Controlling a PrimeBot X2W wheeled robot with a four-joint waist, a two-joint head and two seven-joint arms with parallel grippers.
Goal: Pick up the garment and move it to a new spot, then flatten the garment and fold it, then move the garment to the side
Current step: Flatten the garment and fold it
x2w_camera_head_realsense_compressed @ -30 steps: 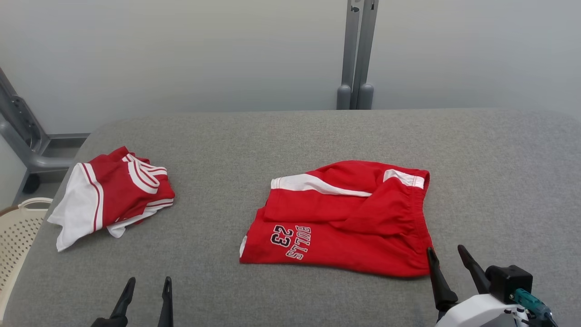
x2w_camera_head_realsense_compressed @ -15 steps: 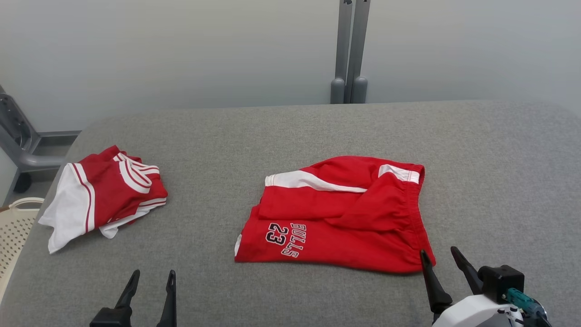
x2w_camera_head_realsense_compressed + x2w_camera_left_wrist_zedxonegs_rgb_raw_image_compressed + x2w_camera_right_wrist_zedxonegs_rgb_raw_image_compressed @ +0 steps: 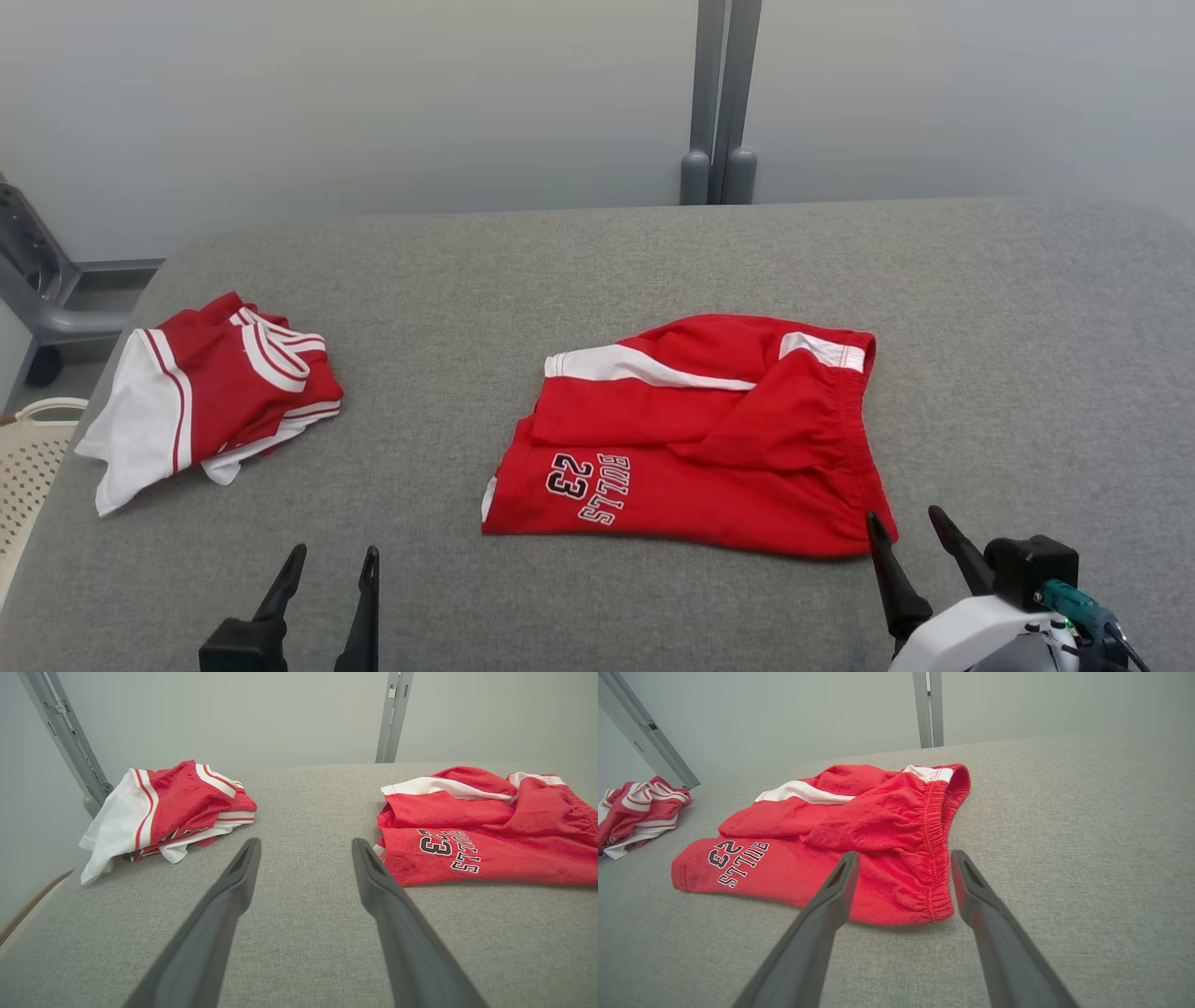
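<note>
The garment, a pair of red shorts (image 3: 691, 439) with white side stripes and "BULLS 23" print, lies loosely folded in the middle of the grey padded table (image 3: 560, 271). The shorts also appear in the left wrist view (image 3: 490, 830) and the right wrist view (image 3: 840, 854). My right gripper (image 3: 902, 513) is open just in front of the waistband's near corner, its fingers either side of that corner (image 3: 904, 854) and apart from the cloth. My left gripper (image 3: 334, 553) is open over bare table, left of the shorts' leg hem (image 3: 306, 842).
A second red and white garment (image 3: 215, 392) lies bunched near the table's left edge. A cream perforated basket (image 3: 28, 457) stands below that edge. A grey post (image 3: 714, 103) rises behind the table, and a grey frame (image 3: 37, 289) stands at the far left.
The head camera has shifted, so the whole scene sits a little higher and further left. My left gripper has edged forward and to the right. Both grippers stay open and the shorts lie unmoved.
</note>
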